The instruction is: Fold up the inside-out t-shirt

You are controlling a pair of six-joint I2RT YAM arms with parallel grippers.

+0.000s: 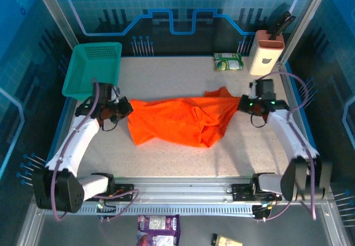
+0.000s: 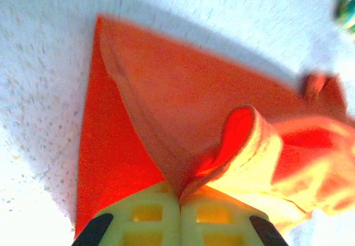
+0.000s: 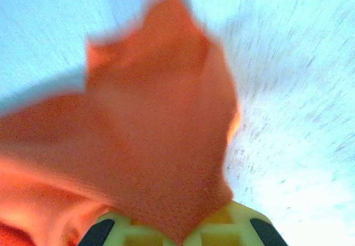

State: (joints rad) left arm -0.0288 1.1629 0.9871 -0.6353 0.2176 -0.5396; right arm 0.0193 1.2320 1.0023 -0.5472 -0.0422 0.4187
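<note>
Two ends of the orange shirt (image 1: 177, 121) are pinched tight by the left claw (image 1: 126, 110) and the right claw (image 1: 242, 103). It looks bunched up, with no neat fold yet.

Blur smears the outline of the orange t-shirt (image 3: 161, 146) and streaks the tabletop (image 3: 299, 118) in the right wrist view. Cloth covers the tips of the right end effector (image 3: 180, 236), whose fingers (image 3: 119, 228) run off the lower edge. In the left wrist view the left end effector (image 2: 179, 199) is likewise cropped at the bottom, and a greenish item (image 2: 348, 7) at the right edge is too blurred and cut off to identify. Overhead, a purple packet (image 1: 158, 228) and a pale packet (image 1: 227, 239) are clipped by the bottom edge. The print on the green packet (image 1: 228, 61) is too small to read.
</note>
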